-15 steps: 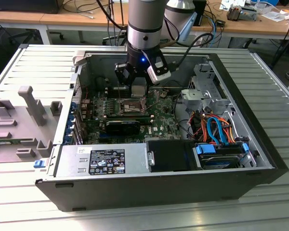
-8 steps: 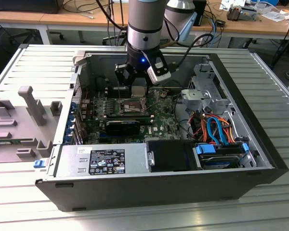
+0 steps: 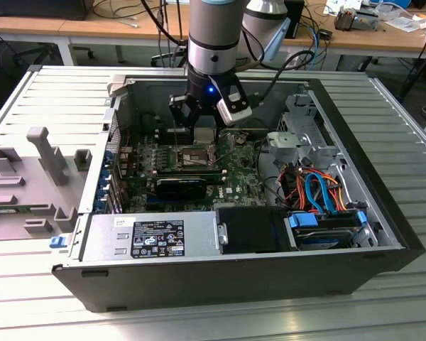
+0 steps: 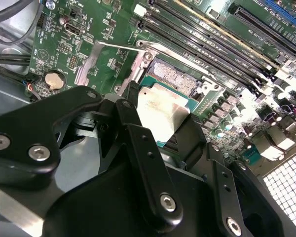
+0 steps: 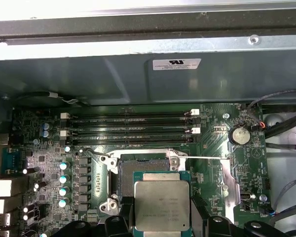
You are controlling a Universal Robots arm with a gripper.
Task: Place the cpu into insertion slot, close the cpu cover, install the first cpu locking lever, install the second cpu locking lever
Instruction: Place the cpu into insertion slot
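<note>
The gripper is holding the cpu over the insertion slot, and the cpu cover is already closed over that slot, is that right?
Not quite. The cpu cover is swung open beside the insertion slot, whose centre lies uncovered, as the second wrist view shows. The rest holds: in the first wrist view the gripper holds the cpu over the slot.

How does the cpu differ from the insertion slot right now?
Look: the cpu has a plain silver-grey metal top with a green edge; the insertion slot shows a dark centre inside a silver rim. Position: the cpu is clamped in the end effector, held above the board; the insertion slot is fixed to the green motherboard, uncovered. Both are square and similar in size.
</note>
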